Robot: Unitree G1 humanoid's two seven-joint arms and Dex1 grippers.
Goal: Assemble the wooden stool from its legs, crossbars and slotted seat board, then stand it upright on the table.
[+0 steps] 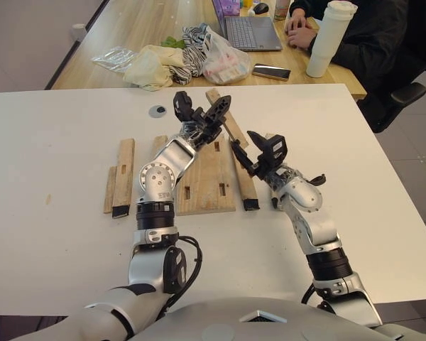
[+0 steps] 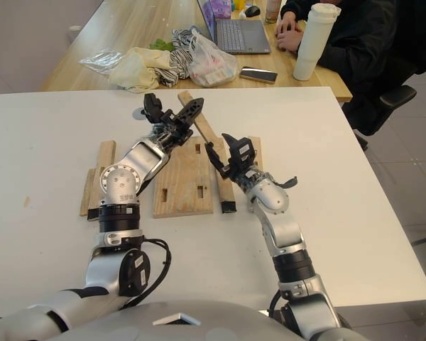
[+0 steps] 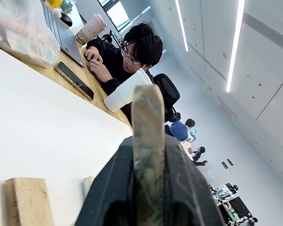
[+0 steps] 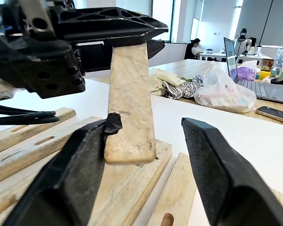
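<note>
Left end effector (image 1: 202,108) is clamping a wooden crossbar (image 4: 129,94), tilted over the seat board (image 1: 206,177) lying flat mid-worktop (image 1: 57,142). Right end effector (image 1: 255,150) is gaping wide around its lower end. Right-to-left handover, probably; next it needs carrying to the left side of the table.

- Bright, even light fell from above; long ceiling light strips (image 3: 181,23) glared white.
- Far windows (image 4: 179,19) added daylight.
- The white table (image 1: 57,227) looked pale, mildly glary.
- The seat board (image 1: 206,186) cast only faint, soft shadows.
</note>
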